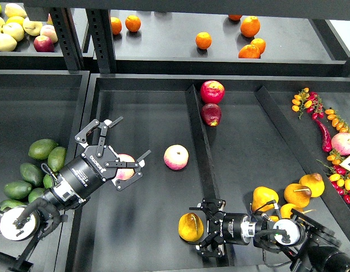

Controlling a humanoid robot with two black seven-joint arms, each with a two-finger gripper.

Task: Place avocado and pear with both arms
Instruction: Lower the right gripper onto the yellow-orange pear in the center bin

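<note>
Two grippers work in the middle bin. Left gripper [125, 161] has fingers spread wide over a peach [125, 168], which they partly hide. Right gripper [202, 228] has fingers released, just beside the pear [190, 226] near the bin's front edge. Avocados [42, 149] lie in the left bin, several cut off behind the left arm. A second peach [176, 157] sits beside the divider [197, 127].

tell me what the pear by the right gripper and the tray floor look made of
Pear: probably moulded plastic, given its smooth yellow-orange skin with a soft sheen. Tray floor: looks like matte black painted metal or board; its flat, dull surface leaves this open.
</note>
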